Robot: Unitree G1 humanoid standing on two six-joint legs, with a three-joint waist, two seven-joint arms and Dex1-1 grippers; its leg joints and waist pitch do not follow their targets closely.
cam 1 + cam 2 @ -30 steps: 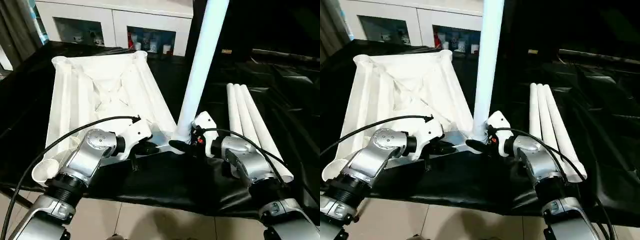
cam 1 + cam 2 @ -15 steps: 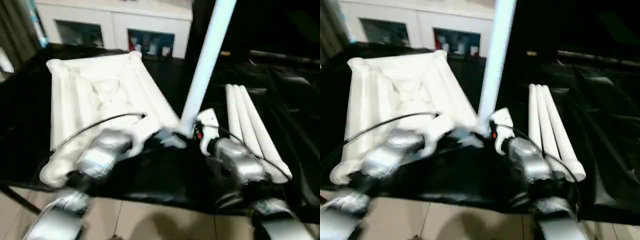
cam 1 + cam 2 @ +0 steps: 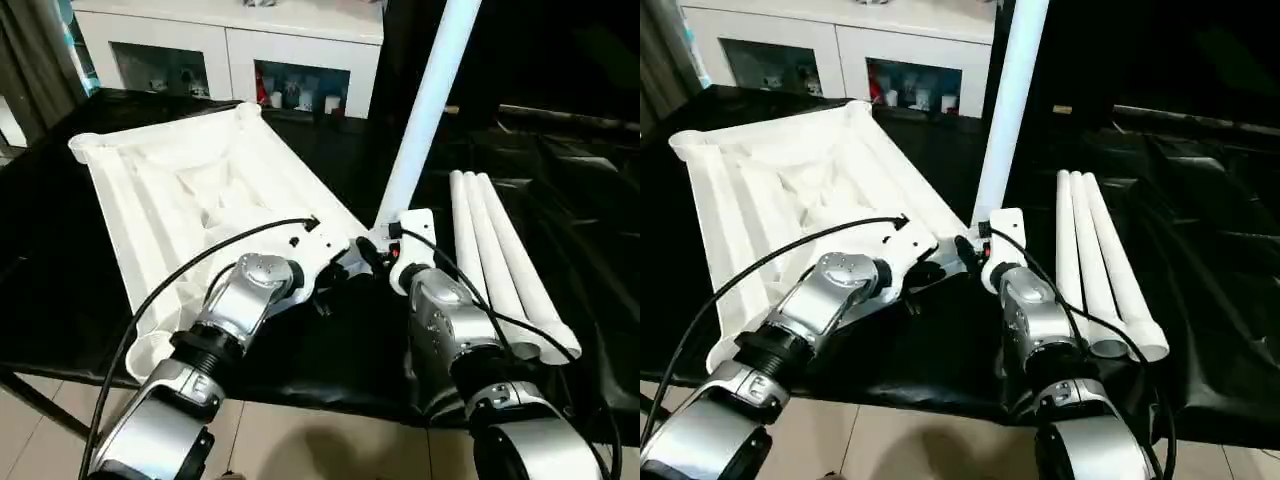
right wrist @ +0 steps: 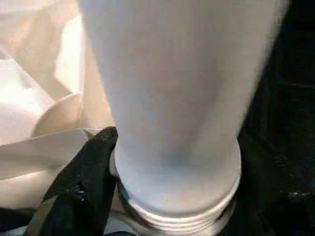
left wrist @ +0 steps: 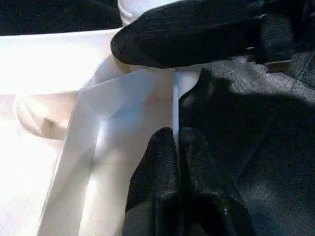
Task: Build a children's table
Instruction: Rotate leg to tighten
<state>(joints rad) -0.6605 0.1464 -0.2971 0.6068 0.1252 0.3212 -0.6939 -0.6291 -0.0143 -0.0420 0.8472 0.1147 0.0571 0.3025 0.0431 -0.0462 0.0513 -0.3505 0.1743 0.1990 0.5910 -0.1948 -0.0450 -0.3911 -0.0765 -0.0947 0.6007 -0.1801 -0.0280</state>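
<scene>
Left eye view: the tabletop [image 3: 190,190] lies upside down, ribbed underside up, across the left half of the frame on the black-draped table [image 3: 330,350], running from the upper left down toward centre. At its near corner by mid-frame, one leg [image 3: 425,110] stands upright in its socket, rising out of the top edge. So that is one leg in, by the look of it, though the right wrist view shows thread rings [image 4: 179,216] at its base, so it may not be fully seated yet. Three spare legs [image 3: 500,260] lie side by side at the right of the frame, touching one another, their open ends close to the table's near edge. Three corners are left to fill.

The right end effector [image 3: 375,252] sits at the foot of the standing leg, fingers spread either side of it; whether they press on it, I cannot tell. The left end effector [image 5: 177,147] is pinched closed on the thin rim of the tabletop, beside that same socket.

Room is tight here: both arms crowd the near corner, which sits close to the table's front edge. Bare black cloth opens between tabletop and spare legs. A white cabinet [image 3: 230,45] stands behind.
</scene>
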